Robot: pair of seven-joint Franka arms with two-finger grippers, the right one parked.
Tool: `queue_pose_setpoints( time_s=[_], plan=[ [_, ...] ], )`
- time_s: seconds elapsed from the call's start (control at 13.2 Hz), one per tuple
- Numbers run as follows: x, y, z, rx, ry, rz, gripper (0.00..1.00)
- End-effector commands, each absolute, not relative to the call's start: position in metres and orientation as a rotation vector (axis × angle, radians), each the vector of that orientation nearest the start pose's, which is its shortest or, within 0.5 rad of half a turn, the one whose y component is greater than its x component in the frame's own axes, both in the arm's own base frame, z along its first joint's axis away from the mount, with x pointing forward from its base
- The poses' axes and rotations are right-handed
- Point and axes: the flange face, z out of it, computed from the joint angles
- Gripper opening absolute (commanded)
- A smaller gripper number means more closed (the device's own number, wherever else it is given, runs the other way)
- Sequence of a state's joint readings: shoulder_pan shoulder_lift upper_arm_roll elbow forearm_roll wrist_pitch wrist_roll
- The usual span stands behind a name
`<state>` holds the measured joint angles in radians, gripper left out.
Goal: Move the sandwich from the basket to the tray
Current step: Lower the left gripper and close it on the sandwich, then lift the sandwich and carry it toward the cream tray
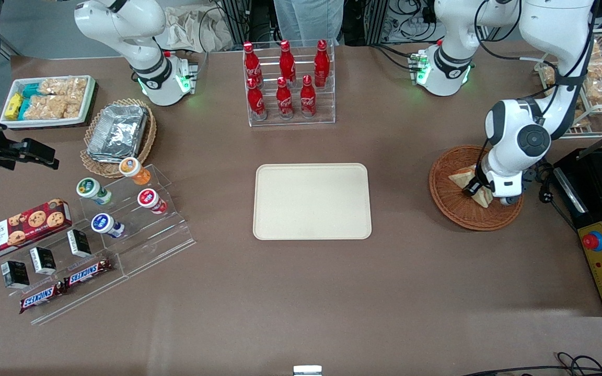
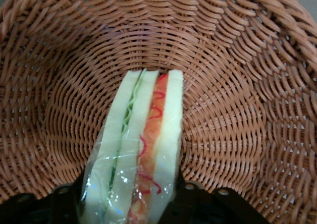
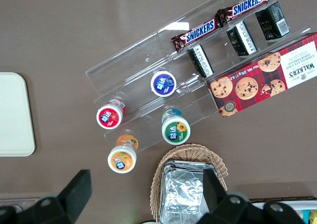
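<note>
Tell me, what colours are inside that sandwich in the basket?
Green and red between pale bread; the sandwich, at the gripper, shows best in the left wrist view.

The round reddish-brown woven wicker basket (image 1: 458, 211) shows a tight ribbed weave of orange-brown strands. In it, the clear-wrapped triangular sandwich (image 2: 141, 149) has pale cream-white bread, a thin green layer and an orange-red filling with red squiggles. The left arm's black-fingered gripper (image 1: 481, 189), on a white and dark grey wrist, sits over the basket. The flat rectangular plastic tray (image 1: 312, 201) is plain cream on the brown table (image 1: 301, 292).
</note>
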<state>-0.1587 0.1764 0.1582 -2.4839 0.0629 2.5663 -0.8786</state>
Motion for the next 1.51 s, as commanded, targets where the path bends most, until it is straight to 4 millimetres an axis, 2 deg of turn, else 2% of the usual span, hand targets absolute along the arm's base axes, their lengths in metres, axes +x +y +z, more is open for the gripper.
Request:
queue_pose_setpoints(
  time_s=[0.0, 0.15, 0.3, 0.45, 0.53, 0.68, 0.91, 0.98, 1.13, 1.29, 1.44],
  plan=[
    [0.473, 0.001, 0.244, -2.827, -1.230, -0.014, 0.00],
    [0.481, -0.001, 0.296, -2.852, -1.174, 0.003, 0.00],
    [0.499, -0.010, 0.363, -2.872, -1.079, 0.060, 0.00],
    [0.527, -0.037, 0.435, -2.907, -0.917, 0.124, 0.00],
    [0.536, -0.052, 0.462, -2.964, -0.745, 0.175, 0.00],
    [0.541, -0.089, 0.489, -3.137, -0.597, 0.266, 0.00],
    [0.529, -0.183, 0.491, -3.217, -0.366, 0.176, 0.00],
    [0.527, -0.212, 0.479, -3.229, -0.293, 0.152, 0.00],
    [0.522, -0.268, 0.442, -3.240, -0.178, 0.141, 0.00],
    [0.520, -0.302, 0.397, -3.228, -0.090, 0.156, 0.00],
    [0.516, -0.328, 0.347, -3.216, -0.031, 0.156, 0.00]
  ],
)
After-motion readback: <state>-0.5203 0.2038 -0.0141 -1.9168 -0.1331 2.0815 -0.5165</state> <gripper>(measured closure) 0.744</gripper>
